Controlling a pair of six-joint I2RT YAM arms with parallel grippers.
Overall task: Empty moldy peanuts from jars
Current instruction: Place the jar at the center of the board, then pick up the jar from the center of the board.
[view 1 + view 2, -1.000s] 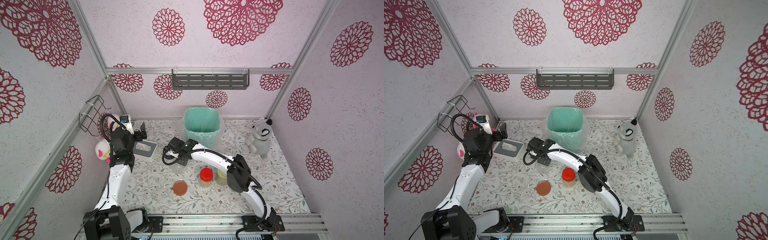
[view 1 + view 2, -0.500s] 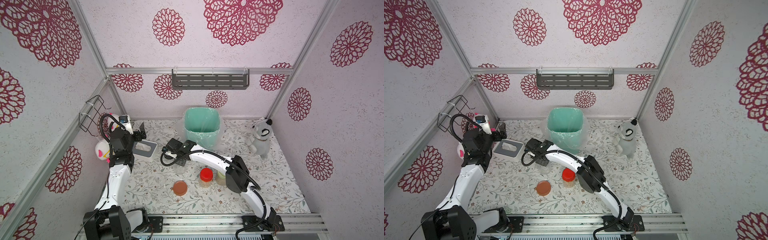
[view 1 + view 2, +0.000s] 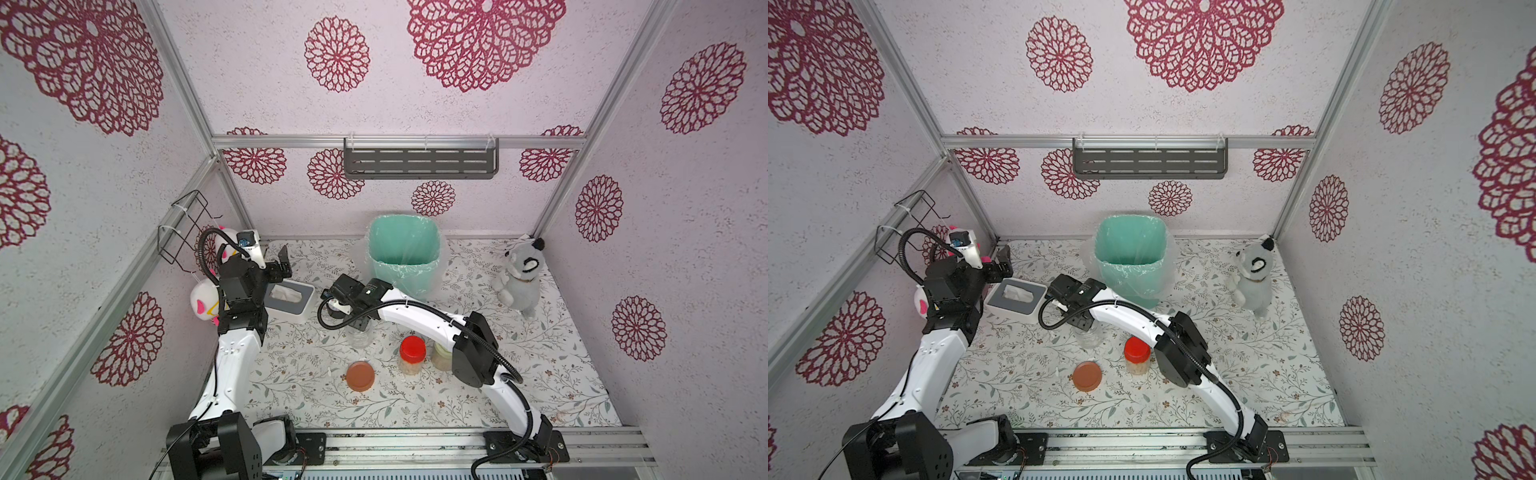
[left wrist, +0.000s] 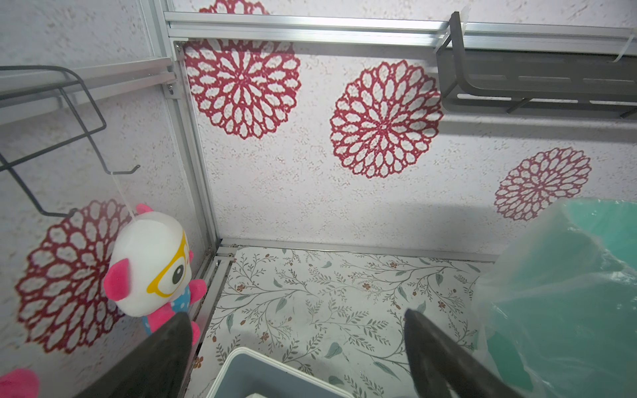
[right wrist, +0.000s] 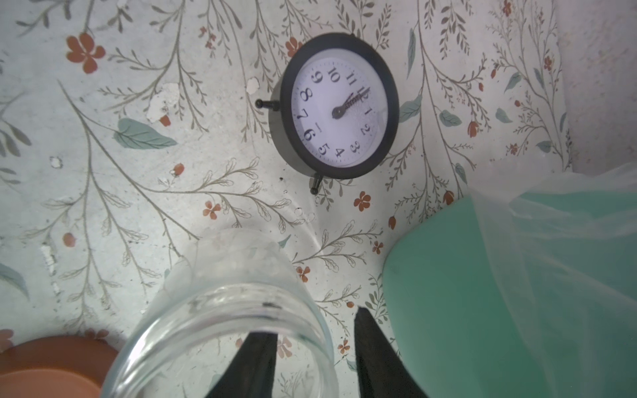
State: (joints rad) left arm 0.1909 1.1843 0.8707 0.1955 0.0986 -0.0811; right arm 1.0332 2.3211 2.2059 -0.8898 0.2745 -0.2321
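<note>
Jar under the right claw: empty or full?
Empty: the jar has its lid off, and only the tablecloth shows through its clear walls.

Open clear jar [image 3: 360, 336]: stands upright on the table, lid off, empty, directly under the right jaws; takes one jaw inside its mouth, with the other outside the rim and clear of the glass. Brown-orange lid [image 3: 360, 375]: lies flat on the table just beside that jar, near the right jaws. Red-lidded jar [image 3: 412, 355]: stands upright and capped, apart from the right jaws, back by that arm's elbow; holds tan peanuts [image 3: 410, 368] in its lower part. Pale yellow-green-lidded jar [image 3: 440, 357]: stands just beside the red-lidded one, half hidden behind the arm. All well apart from the left jaws.
</note>
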